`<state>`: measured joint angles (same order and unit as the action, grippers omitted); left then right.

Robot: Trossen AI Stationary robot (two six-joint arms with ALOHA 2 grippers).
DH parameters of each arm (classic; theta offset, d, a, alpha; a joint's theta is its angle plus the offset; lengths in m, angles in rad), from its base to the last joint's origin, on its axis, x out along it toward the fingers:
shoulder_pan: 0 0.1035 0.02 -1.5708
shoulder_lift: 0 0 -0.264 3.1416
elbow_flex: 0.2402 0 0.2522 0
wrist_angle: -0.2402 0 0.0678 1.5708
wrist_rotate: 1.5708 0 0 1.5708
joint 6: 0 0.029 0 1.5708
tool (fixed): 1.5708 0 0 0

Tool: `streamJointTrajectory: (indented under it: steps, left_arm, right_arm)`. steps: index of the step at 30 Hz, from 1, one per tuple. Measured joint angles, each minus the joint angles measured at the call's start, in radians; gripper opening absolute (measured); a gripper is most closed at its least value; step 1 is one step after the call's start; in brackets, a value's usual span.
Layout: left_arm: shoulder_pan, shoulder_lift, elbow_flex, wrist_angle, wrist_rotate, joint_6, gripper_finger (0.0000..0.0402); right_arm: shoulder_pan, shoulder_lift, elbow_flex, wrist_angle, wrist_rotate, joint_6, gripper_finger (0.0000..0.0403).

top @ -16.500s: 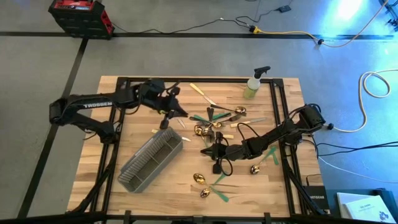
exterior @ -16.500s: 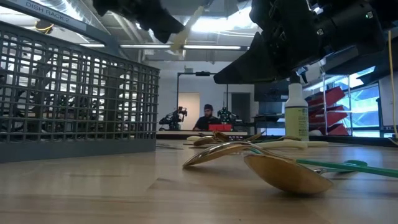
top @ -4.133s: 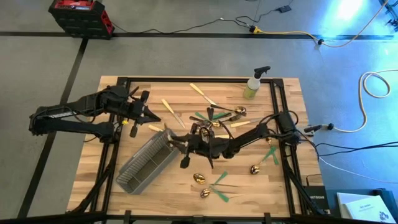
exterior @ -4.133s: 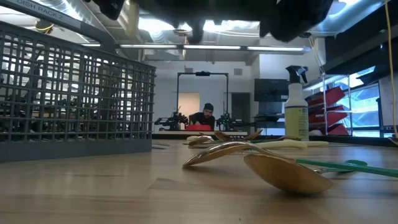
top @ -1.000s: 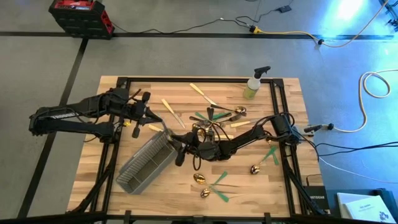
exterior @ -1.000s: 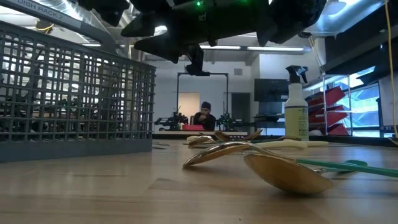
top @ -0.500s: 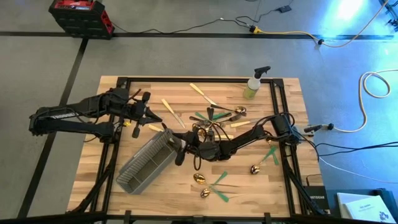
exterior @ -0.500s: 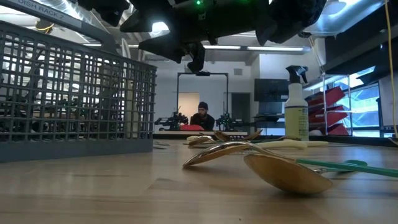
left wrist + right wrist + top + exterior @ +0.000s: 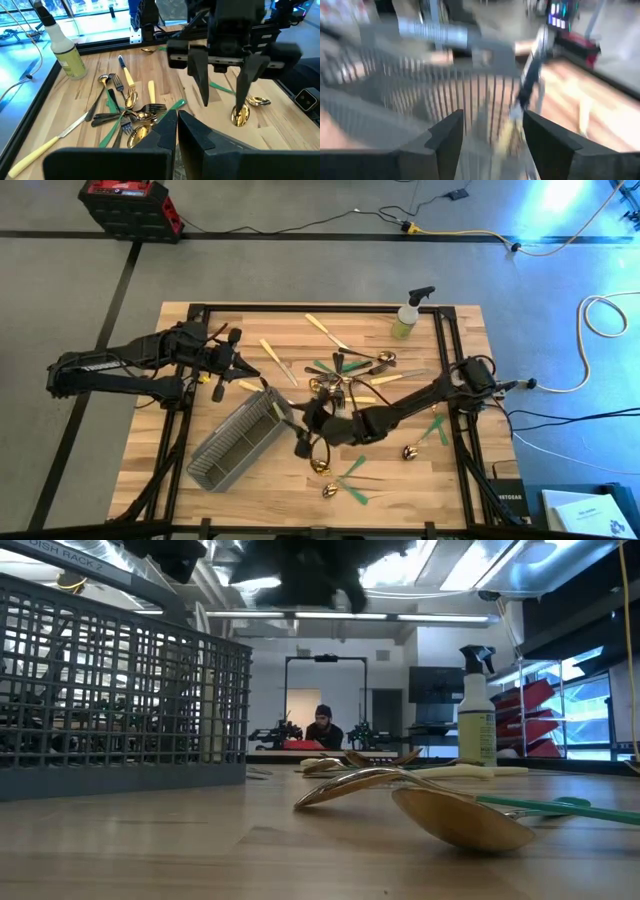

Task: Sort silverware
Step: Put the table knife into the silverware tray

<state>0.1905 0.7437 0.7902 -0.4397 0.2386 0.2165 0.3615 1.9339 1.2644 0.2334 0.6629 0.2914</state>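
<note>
The right hand (image 9: 303, 442) is hovering near the middle of the bench (image 9: 240, 490), just off the 3 o'clock end of the grey wire caddy (image 9: 235, 443). Its fingers (image 9: 201, 82) are standing apart with nothing between them, as the left wrist view shows plainly. In its own wrist view the caddy's mesh is filling the picture just beyond the fingertips, though that view is smeared and little more can be told from it.

The left hand (image 9: 238, 361) is waiting toward 10 o'clock of the bench, above the caddy's far end, its fingers (image 9: 165, 131) pressed together on nothing.

The silverware (image 9: 345, 385) is lying mostly in a tangled heap at the bench centre, toward 1 o'clock of the right hand: gold-headed spoons and mostly dark silver forks, with black, green and cream handles. A cream-handled knife (image 9: 326, 331) is lying toward 12 o'clock, and another cream-handled piece (image 9: 274, 360) toward 11 o'clock. Two gold spoons (image 9: 322, 468) with green handles are lying toward 6 o'clock, and one more spoon (image 9: 409, 451) toward 4 o'clock.

A yellow-green spray bottle (image 9: 408, 317) is standing upright at 1 o'clock, near the bench edge. In the low view a person (image 9: 322, 727) is sitting far off in the room behind.
</note>
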Motion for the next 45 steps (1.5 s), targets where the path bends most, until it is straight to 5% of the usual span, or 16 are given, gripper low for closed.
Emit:
streamJointTrajectory:
  steps: [6, 13, 20, 30, 40, 45]
  left_arm:
    - [0.0, 0.0, 0.0, 0.002, -0.007, 0.0, 0.0]
    - [0.0, 0.0, 0.0, 0.001, -0.017, -0.001, 0.0]
    - [0.0, 0.0, 0.0, -0.005, -0.017, 0.001, 0.0]
    - [0.0, 0.0, 0.0, 0.009, -0.018, 0.008, 0.0]
    - [0.0, 0.0, 0.0, 0.009, -0.033, 0.009, 0.0]
    - [0.0, 0.0, 0.0, 0.009, -0.04, 0.008, 0.0]
  right_arm:
    - [0.032, -0.01, 0.0, -0.422, 0.114, 0.223, 0.0188]
    - [-0.02, 0.01, -0.006, -0.698, -0.018, 0.381, 0.0188]
    - [0.049, 0.01, -0.006, -0.73, -0.106, 0.316, 0.0188]
    - [0.083, -0.035, -0.004, -1.175, -0.26, 0.134, 0.0155]
    - [-0.103, -0.241, -0.101, -1.056, -0.407, -0.145, 0.0132]
    - [-0.234, -0.236, -0.172, -0.973, -0.52, -0.226, 0.0131]
